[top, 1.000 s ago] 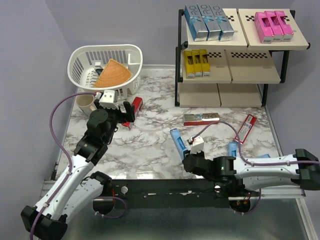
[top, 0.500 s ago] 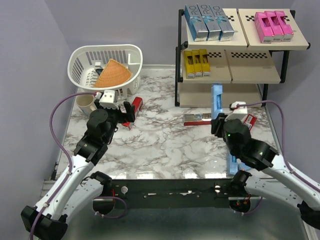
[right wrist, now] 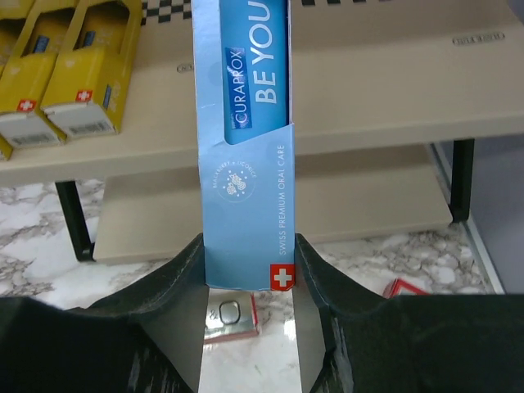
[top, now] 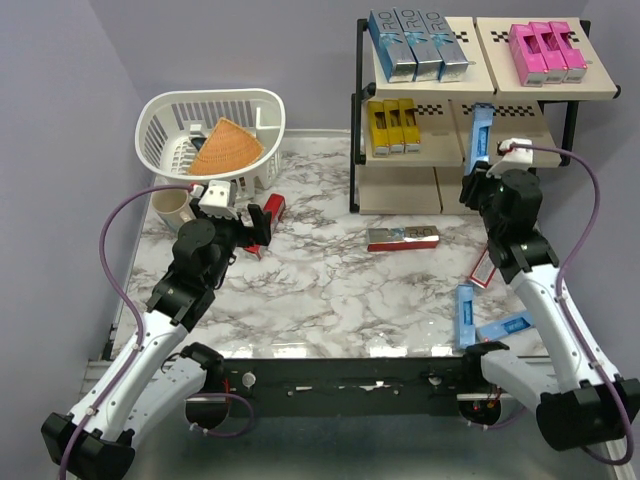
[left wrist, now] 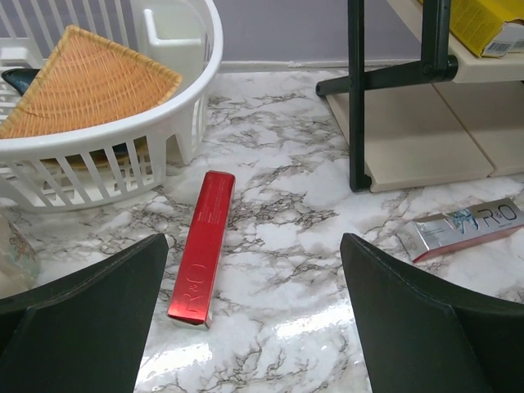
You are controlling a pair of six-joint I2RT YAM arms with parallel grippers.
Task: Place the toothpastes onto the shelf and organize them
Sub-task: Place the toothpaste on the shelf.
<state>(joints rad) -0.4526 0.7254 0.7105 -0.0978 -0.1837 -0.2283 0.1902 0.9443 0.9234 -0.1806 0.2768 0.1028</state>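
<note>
My right gripper (top: 478, 182) is shut on a light blue toothpaste carton (top: 480, 132) and holds it upright in front of the right side of the shelf's (top: 505, 150) middle tier. In the right wrist view the carton (right wrist: 246, 147) stands between my fingers (right wrist: 176, 278). My left gripper (top: 255, 225) is open and empty over a red carton (top: 270, 212), which lies between the jaws and the basket in the left wrist view (left wrist: 201, 247). Three silver-blue cartons (top: 418, 45) and three pink ones (top: 545, 50) sit on the top tier, and three yellow ones (top: 393, 125) on the middle tier.
A silver carton (top: 403, 237), two red cartons (top: 492, 258) and two light blue cartons (top: 464, 312) (top: 505, 327) lie on the marble table. A white basket (top: 160, 120) with a wicker wedge (top: 225, 148) stands at the back left, with a mug (top: 172, 207) beside it.
My right arm swung from the table's near edge up to the shelf, carrying the light blue carton upright. The left arm has not moved.
</note>
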